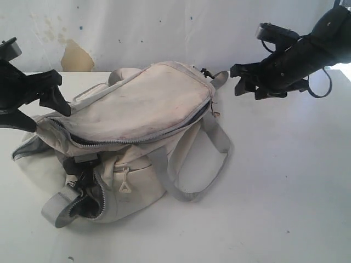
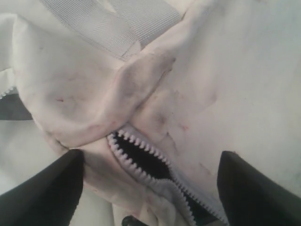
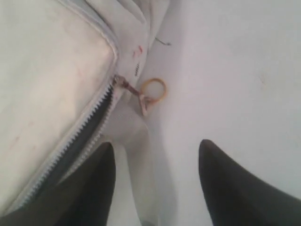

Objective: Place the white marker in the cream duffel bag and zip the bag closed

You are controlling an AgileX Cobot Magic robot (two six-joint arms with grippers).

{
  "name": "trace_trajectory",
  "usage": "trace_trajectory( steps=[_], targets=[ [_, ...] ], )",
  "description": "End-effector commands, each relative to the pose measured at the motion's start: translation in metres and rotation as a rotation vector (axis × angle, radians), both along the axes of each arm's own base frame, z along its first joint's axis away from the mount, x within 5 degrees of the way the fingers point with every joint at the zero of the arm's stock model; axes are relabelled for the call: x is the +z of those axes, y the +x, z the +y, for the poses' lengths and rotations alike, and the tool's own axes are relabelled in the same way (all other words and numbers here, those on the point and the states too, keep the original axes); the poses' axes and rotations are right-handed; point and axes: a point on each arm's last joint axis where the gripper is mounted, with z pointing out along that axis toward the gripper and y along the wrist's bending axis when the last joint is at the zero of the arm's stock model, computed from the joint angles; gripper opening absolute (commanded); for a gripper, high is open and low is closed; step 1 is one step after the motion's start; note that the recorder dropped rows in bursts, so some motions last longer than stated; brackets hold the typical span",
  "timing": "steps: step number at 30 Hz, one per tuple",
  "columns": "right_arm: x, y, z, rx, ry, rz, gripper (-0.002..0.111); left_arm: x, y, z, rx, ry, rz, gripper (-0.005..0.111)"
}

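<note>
Right wrist view: zipper pull ring point(image 3: 153, 92) lies beside cream duffel bag point(image 3: 51, 70).

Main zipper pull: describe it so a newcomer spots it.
Find the cream duffel bag. Follow its long top zipper to the right end in the exterior view. The pull there carries a yellowish ring, unlike the triangular side-pocket pull.

- Looks like a robot test lab.
- Plain white table point(image 1: 285, 208), with a black left arm point(image 1: 22, 90) and right arm point(image 1: 299, 55) over it.
- Stained white wall point(image 1: 164, 27) behind, with a tan patch point(image 1: 75, 57).
</note>
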Motion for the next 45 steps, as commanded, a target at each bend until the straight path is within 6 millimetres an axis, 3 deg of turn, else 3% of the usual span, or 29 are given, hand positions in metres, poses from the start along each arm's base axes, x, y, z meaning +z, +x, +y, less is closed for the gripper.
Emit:
trace_trajectory(
  steps=[1, 7, 11, 17, 22, 27, 35, 36, 38, 41, 42, 44, 45],
  targets=[
    [-0.002, 0.02, 0.014, 0.091, 0.114, -0.074, 0.051, -0.003, 0.002, -0.004, 0.025, -0.046, 0.007, 0.091],
    [-0.015, 0.047, 0.023, 0.229, 0.081, -0.195, 0.056, -0.012, 0.003, -0.006, 0.019, -0.058, 0.055, 0.091],
    [-0.027, 0.062, 0.026, 0.202, 0.127, -0.221, 0.063, -0.013, 0.005, -0.006, 0.029, -0.061, 0.041, 0.091],
    [-0.051, 0.077, 0.045, 0.247, 0.166, -0.3, 0.063, -0.013, 0.002, -0.007, 0.01, -0.067, 0.074, 0.091],
    [-0.065, 0.086, 0.056, 0.255, 0.087, -0.374, 0.063, -0.013, 0.001, -0.007, 0.001, -0.069, 0.085, 0.091],
    [-0.077, 0.09, 0.054, 0.214, 0.011, -0.393, 0.063, -0.014, 0.001, -0.007, 0.003, -0.071, 0.085, 0.091],
    [-0.082, 0.089, 0.056, 0.227, 0.02, -0.379, 0.061, -0.025, 0.011, -0.009, 0.042, -0.084, 0.067, 0.088],
    [-0.084, 0.089, 0.057, 0.235, 0.025, -0.372, 0.059, -0.028, 0.012, -0.01, 0.033, -0.083, 0.068, 0.085],
    [-0.089, 0.088, 0.058, 0.25, 0.036, -0.358, 0.047, -0.036, 0.015, -0.011, 0.034, -0.094, 0.089, 0.068],
    [-0.099, 0.087, 0.058, 0.256, 0.036, -0.336, 0.017, -0.042, 0.016, -0.012, 0.033, -0.096, 0.108, 0.034],
    [-0.101, 0.087, 0.058, 0.254, 0.035, -0.326, 0.005, -0.042, 0.016, -0.012, 0.027, -0.092, 0.105, 0.017],
    [-0.099, 0.087, 0.055, 0.244, 0.041, -0.311, 0.0, -0.042, 0.016, -0.011, -0.031, -0.071, 0.068, 0.0],
    [-0.096, 0.087, 0.054, 0.243, 0.052, -0.305, 0.0, -0.042, 0.017, -0.011, -0.041, -0.064, 0.057, 0.0]
  ],
)
